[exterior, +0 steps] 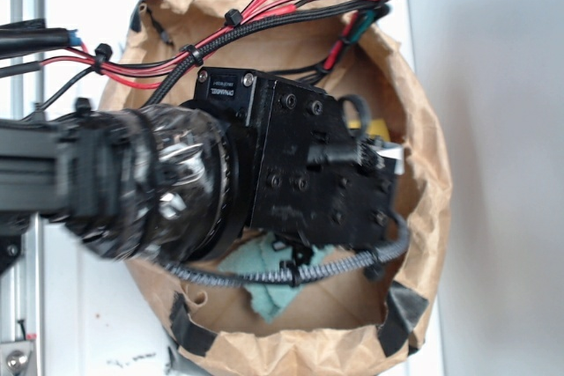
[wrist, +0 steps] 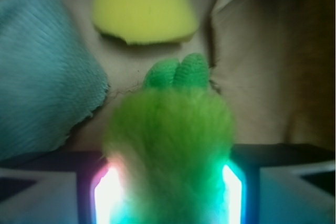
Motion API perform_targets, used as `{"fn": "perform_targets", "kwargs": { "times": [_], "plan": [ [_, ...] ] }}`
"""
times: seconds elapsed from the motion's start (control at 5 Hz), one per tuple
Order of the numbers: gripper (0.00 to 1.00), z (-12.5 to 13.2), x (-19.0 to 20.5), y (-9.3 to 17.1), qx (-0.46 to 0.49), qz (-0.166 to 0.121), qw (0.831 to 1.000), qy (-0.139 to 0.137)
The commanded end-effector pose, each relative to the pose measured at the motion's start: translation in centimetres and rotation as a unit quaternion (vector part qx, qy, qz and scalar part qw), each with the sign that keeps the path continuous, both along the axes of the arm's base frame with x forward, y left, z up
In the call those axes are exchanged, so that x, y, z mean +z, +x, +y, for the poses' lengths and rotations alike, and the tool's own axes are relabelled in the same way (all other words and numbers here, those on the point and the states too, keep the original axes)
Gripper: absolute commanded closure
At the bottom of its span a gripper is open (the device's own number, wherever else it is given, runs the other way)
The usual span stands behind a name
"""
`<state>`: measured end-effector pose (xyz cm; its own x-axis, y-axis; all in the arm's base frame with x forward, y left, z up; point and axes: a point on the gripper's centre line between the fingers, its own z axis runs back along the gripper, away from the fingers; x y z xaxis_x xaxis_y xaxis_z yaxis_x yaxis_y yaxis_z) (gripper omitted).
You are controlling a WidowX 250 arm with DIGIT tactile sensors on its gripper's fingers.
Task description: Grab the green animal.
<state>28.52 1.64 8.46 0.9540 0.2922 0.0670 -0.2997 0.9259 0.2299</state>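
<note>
Wrist view: the green animal (wrist: 170, 135) is pinched between the gripper (wrist: 168, 192) pads, snug on both flanks, fuzzy body centred so it cannot slip; sponge (wrist: 144, 9) and rag (wrist: 42, 72) are still close by.

Arm (exterior: 132, 182) reaches down, fingers (wrist: 107, 192) clamped against both sides of the green animal (wrist: 168, 145).
</note>
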Motion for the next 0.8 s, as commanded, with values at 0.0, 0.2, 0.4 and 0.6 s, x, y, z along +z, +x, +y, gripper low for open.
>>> {"fn": "perform_targets", "kwargs": {
  "times": [0.0,0.2,0.4,0.6],
  "plan": [
    [1.0,-1.2,6.9,0.1,0.007,-0.041,0.999,0.024],
    [1.0,-1.6,8.6,-0.5,0.003,-0.049,0.999,-0.001],
    [1.0,-1.2,10.4,-1.3,0.001,-0.067,0.997,-0.026],
    [1.0,-0.1,11.4,-2.5,-0.026,-0.074,0.996,-0.037]
  ]
}}
